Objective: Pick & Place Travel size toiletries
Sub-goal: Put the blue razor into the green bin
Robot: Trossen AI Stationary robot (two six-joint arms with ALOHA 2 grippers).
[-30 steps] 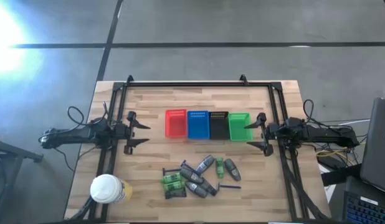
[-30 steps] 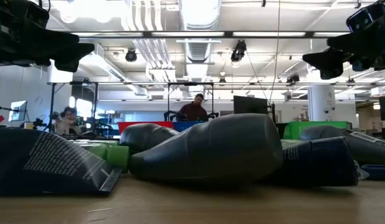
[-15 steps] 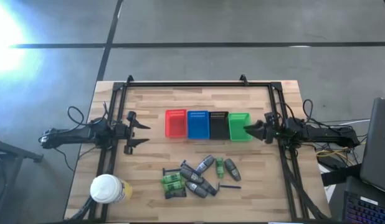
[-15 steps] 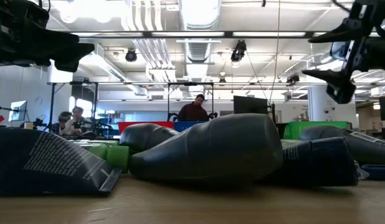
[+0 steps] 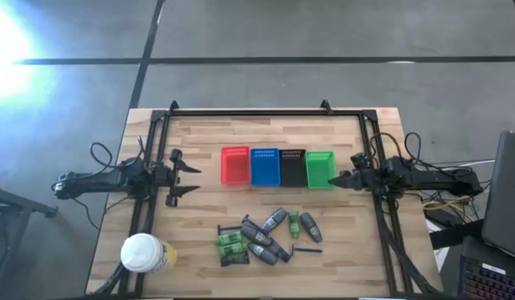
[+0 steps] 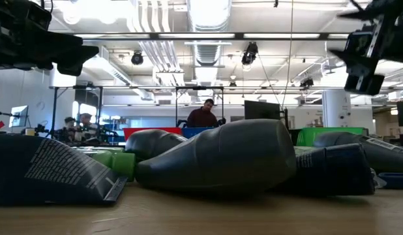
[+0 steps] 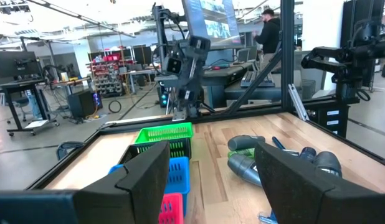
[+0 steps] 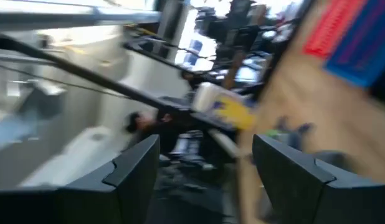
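Both jaw pairs stand spread, holding nothing; my right gripper (image 5: 347,178) hovers beside the green basket (image 5: 320,168), my left gripper (image 5: 181,177) waits opposite; toiletries (image 5: 266,236) lie clustered nearer the table's front edge; risk: tight packing may cause a double grab or scatter.

Right wrist view smeared throughout; yellowish container (image 8: 222,107) perhaps, toiletries (image 8: 291,131) mere blurs

Your high view has strong glare at upper left on the floor (image 5: 7,42); ceiling lights (image 6: 208,13) blow out the low view; right wrist view is heavily motion-blurred; left wrist sharp
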